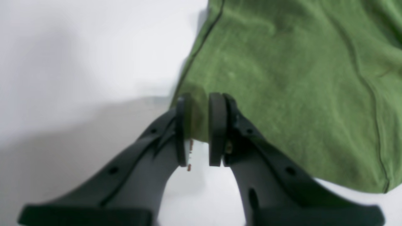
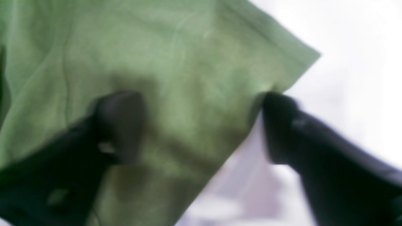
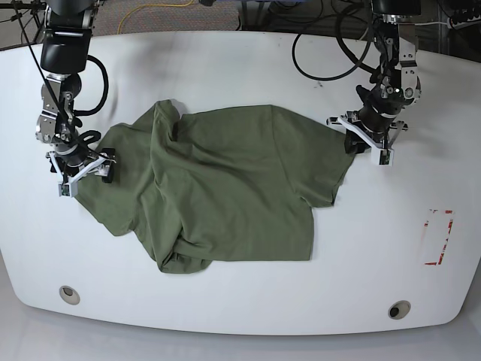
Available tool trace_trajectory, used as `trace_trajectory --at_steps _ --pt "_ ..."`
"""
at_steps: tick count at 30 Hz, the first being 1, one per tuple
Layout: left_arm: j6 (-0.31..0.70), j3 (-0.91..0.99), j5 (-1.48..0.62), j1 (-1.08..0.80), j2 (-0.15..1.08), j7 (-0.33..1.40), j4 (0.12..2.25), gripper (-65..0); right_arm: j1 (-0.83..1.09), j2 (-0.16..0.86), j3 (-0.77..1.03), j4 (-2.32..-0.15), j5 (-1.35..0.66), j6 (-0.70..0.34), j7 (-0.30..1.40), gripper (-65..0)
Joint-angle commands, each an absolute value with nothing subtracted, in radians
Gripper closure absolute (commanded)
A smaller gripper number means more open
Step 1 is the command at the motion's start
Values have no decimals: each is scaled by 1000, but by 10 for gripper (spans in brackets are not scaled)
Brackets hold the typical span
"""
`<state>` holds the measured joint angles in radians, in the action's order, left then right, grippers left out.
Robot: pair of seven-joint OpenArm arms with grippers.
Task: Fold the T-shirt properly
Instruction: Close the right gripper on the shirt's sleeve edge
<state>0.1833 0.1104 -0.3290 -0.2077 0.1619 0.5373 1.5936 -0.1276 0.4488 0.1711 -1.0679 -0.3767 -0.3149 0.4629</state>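
Spreading is the step in hand, judging by the shirt (image 3: pixel 225 188) lying rumpled between the two grippers on the table (image 3: pixel 240 60). Left gripper (image 1: pixel 201 128) has its jaws nearly together, hovering empty over a corner of cloth. Right gripper (image 2: pixel 201 125) straddles the opposite hem, jaws apart, nothing pinched (that view is blurred). Next both likely need to close on the cloth, then pull outward to flatten the shirt.

White table (image 3: pixel 248 301), two round holes near its front edge (image 3: pixel 69 294), red-marked rectangle, possibly tape (image 3: pixel 437 238)
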Motion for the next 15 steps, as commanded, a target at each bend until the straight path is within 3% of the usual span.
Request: trace_trajectory --at_steps 1,5,11,15 --pt "191 119 -335 -197 173 513 1628 -73 -118 446 163 -1061 -394 -336 556 -335" --pt "193 130 -335 -197 175 515 1633 -69 -118 446 161 -1073 -393 -332 557 -174" --pt "192 131 -332 -181 172 520 1648 -64 -114 447 166 -1130 -376 -321 558 -188" --pt "193 128 -333 -174 169 523 1651 -60 -113 449 167 -1137 -375 -320 555 -157"
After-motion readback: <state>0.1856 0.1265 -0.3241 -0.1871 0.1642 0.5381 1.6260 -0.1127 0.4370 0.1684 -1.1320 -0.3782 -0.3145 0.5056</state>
